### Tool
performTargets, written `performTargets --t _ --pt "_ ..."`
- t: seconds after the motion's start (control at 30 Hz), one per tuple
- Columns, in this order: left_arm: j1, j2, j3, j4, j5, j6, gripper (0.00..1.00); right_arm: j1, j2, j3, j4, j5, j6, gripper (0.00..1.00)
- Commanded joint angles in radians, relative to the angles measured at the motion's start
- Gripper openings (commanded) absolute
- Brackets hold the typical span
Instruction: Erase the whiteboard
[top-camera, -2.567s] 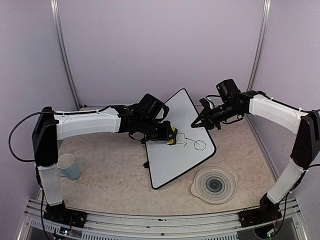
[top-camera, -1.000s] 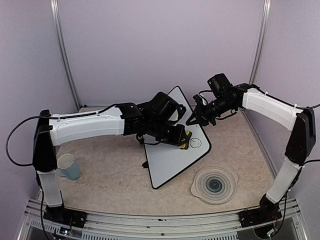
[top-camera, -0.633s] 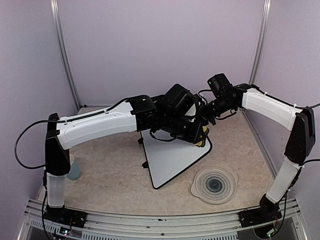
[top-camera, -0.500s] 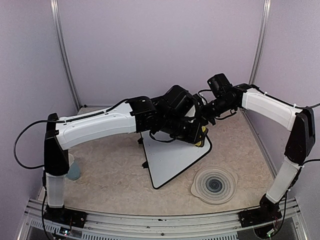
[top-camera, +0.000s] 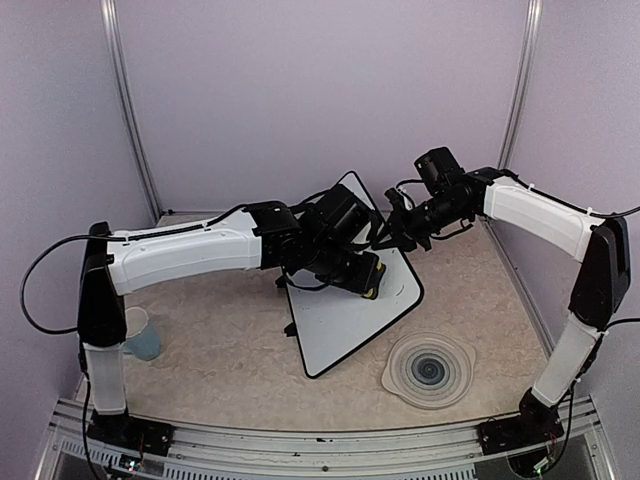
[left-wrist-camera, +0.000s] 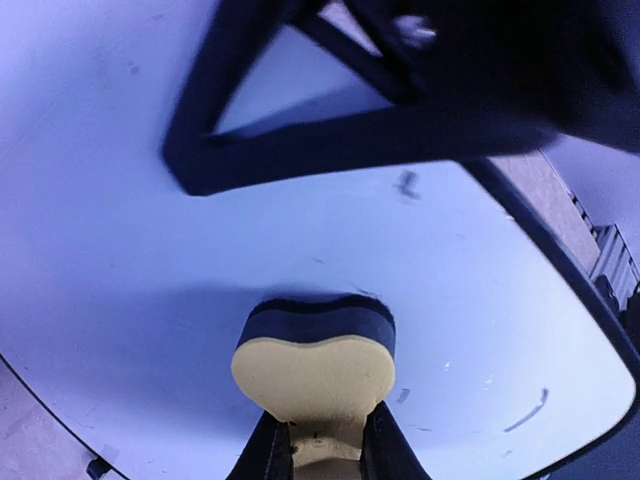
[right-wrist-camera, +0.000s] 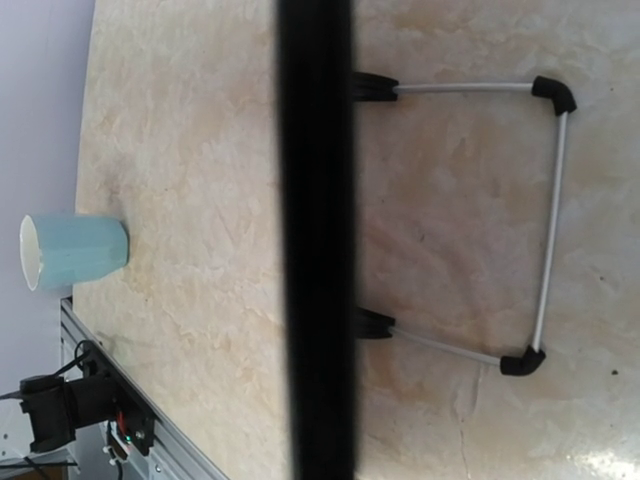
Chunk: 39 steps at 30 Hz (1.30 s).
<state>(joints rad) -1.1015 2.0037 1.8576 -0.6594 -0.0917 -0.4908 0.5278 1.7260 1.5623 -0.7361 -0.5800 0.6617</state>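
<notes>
The whiteboard (top-camera: 340, 320) stands tilted at mid-table. Its white face (left-wrist-camera: 150, 250) carries only a few small dark flecks (left-wrist-camera: 408, 183) and a short curved stroke (left-wrist-camera: 527, 412). My left gripper (top-camera: 368, 280) is shut on a yellow eraser with a dark felt face (left-wrist-camera: 315, 355), and the felt presses on the board. Both of its fingers (left-wrist-camera: 268, 455) pinch the yellow foam. My right gripper (top-camera: 388, 232) is at the board's upper right edge and shut on it. The board's black frame (right-wrist-camera: 315, 240) runs edge-on through the right wrist view.
A round grey ringed plate (top-camera: 428, 368) lies at the front right. A pale blue cup (top-camera: 135, 333) stands at the left, and the right wrist view shows this cup (right-wrist-camera: 75, 250) too. The board's wire stand (right-wrist-camera: 550, 220) rests on the tabletop behind it.
My left arm swept the eraser right across the board to its right edge, then back left. The drawn loop near that edge is gone. The right gripper stayed on the board's edge.
</notes>
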Motion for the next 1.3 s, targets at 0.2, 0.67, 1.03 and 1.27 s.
performTargets --t 0.2,0.67,1.03,1.27 --pt "-0.122 0.132 0.147 -0.043 0.236 0.200 0.00 0.057 0.033 0.004 0.138 -0.042 0.028 0.00" --pt "0.025 0.090 0.102 -0.231 -0.083 0.204 0.00 0.056 0.038 0.002 0.140 -0.041 0.033 0.00" --pt "-0.131 0.126 0.190 -0.145 0.046 0.361 0.00 0.057 0.047 0.008 0.146 -0.044 0.033 0.00" --pt "-0.165 0.174 0.225 -0.175 0.029 0.388 0.00 0.057 0.052 0.011 0.145 -0.043 0.036 0.00"
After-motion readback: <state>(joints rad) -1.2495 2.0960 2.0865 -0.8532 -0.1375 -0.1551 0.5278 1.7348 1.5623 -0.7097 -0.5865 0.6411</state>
